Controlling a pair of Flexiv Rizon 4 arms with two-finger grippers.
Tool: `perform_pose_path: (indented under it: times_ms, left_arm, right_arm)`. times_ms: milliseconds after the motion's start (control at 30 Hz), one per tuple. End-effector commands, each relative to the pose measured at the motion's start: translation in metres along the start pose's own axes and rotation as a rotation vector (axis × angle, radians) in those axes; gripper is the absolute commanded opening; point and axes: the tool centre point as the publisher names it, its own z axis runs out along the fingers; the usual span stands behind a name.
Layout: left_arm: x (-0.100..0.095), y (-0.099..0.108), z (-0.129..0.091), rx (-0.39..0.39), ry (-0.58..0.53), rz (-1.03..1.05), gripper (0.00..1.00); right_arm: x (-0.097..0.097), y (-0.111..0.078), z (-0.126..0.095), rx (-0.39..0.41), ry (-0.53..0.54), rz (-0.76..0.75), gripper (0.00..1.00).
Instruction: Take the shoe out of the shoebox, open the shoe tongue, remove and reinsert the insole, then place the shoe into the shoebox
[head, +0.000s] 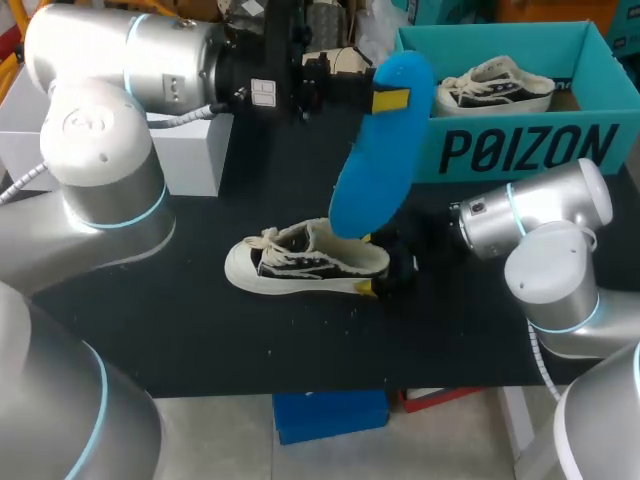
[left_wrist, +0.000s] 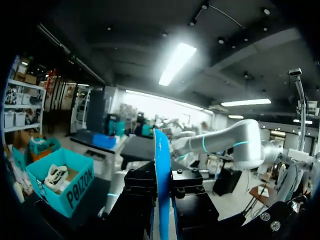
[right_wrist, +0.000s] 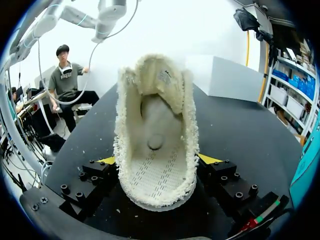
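Note:
A black-and-cream shoe (head: 305, 262) lies on its sole on the black table, toe to the left. My right gripper (head: 380, 283) is shut on its heel; in the right wrist view the shoe (right_wrist: 156, 150) sits between the yellow fingertips (right_wrist: 106, 161), its tongue pulled up and its inside bare. My left gripper (head: 392, 100) hangs high above the shoe, shut on the top of a blue insole (head: 383, 160) that dangles toe-down well above the shoe's collar. In the left wrist view the insole (left_wrist: 161, 170) stands edge-on between the left gripper (left_wrist: 162, 200).
The teal shoebox (head: 520, 150) stands open at the back right with a second shoe (head: 495, 85) inside; it also shows as the box (left_wrist: 75, 190) in the left wrist view. A white box (head: 190, 150) stands at the back left.

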Motion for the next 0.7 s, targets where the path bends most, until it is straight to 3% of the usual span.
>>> perform_pose_path:
  times_ms: [33,300,567,633,700]
  left_arm:
    - [0.027,-0.012,-0.004,0.058,-0.062,-0.016,0.0]
    - [0.047,-0.052,-0.002,0.145,-0.058,0.014,0.0]
    - [0.058,-0.063,0.0,0.181,-0.055,0.012,0.0]
    - [0.061,-0.065,-0.001,0.22,-0.04,-0.012,0.0]
    - [0.061,-0.066,-0.002,0.188,-0.058,0.004,0.0]
  right_arm:
    - [0.001,0.0,0.001,0.003,0.0,0.001,0.0]
    - [0.001,0.0,0.001,0.003,0.0,0.001,0.0]
    - [0.001,0.0,0.001,0.003,0.0,0.001,0.0]
    - [0.001,0.0,0.001,0.003,0.0,0.001,0.0]
    - [0.001,0.0,0.001,0.003,0.0,0.001,0.0]
